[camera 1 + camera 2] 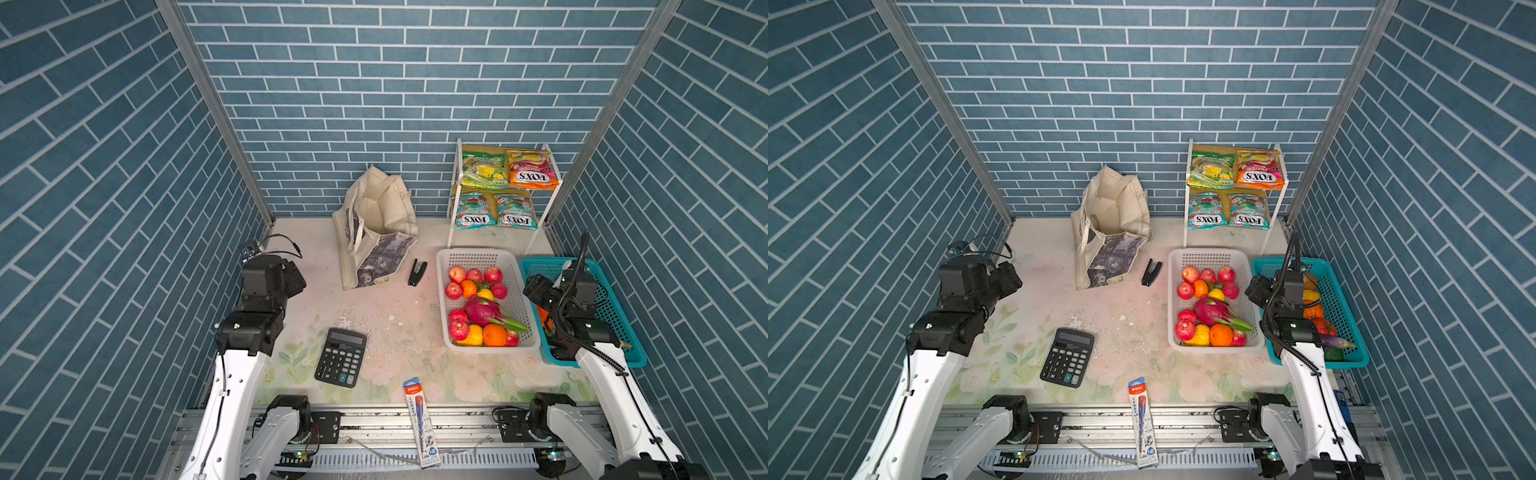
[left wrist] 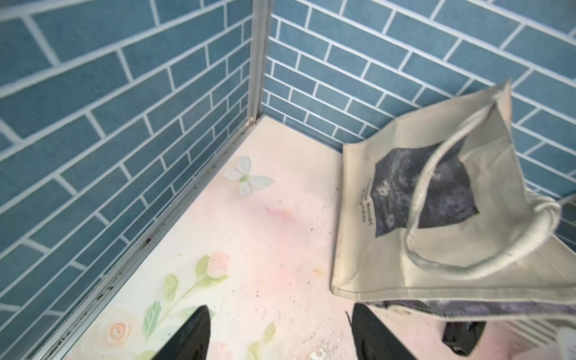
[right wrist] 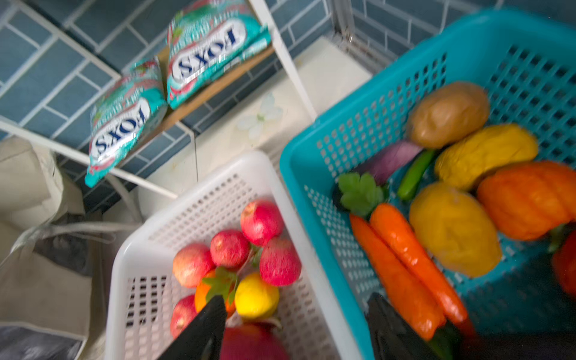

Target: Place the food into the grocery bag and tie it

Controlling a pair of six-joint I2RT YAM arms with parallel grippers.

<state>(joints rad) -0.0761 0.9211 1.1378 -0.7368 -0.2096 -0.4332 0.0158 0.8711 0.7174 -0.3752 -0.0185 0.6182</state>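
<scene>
The left arm and right arm pair white shells with boxy black joints. A ribbed black cable follows the right one. The left gripper has black, tapered fingers.

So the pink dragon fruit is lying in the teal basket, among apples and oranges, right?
Not quite. The dragon fruit lies in the white basket, among apples and oranges; the teal basket stands beside it. Both top views show this.

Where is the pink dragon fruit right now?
In both top views, the dragon fruit lies in the white basket, right of centre, next to the teal basket.
</scene>
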